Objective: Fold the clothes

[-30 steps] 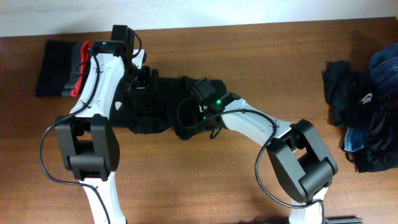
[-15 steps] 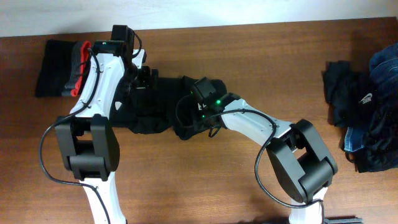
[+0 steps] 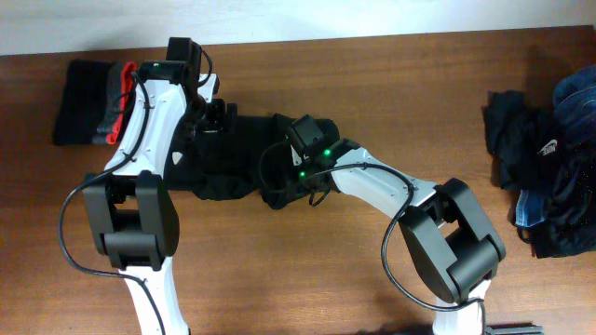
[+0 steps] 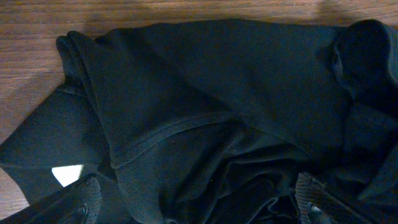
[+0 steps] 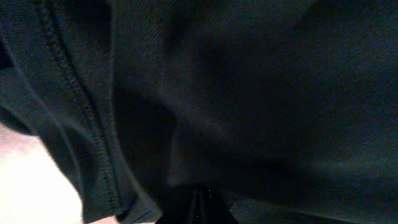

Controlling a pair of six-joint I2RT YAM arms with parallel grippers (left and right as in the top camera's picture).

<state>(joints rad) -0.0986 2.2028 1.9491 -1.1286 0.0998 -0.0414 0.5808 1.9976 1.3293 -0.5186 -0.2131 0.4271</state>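
Left of the tabletop's point(image 3: 391, 84) middle, toward its far edge, a black shirt point(image 3: 237, 163) lies crumpled in a loose bunch, with both arms reaching over it. At the far-left end of the bunch, the left gripper point(image 4: 199, 205) hangs just above the cloth, its fingers point(image 4: 84, 196) spread wide to either side of a rumpled fold, with a small white label point(image 4: 68, 175) near the left one. At the shirt's right end, the right gripper point(image 5: 196, 208) is buried in the fabric, its fingers pressed together. A stitched hem point(image 5: 99, 149) hangs close before its camera, and it cannot be told whether any cloth is caught between the fingers. A folded stack point(image 3: 91, 88) of black, grey and red sits at the far-left corner. A loose heap of clothes point(image 3: 549, 177), black and blue, rests against the right edge, well apart from the shirt.
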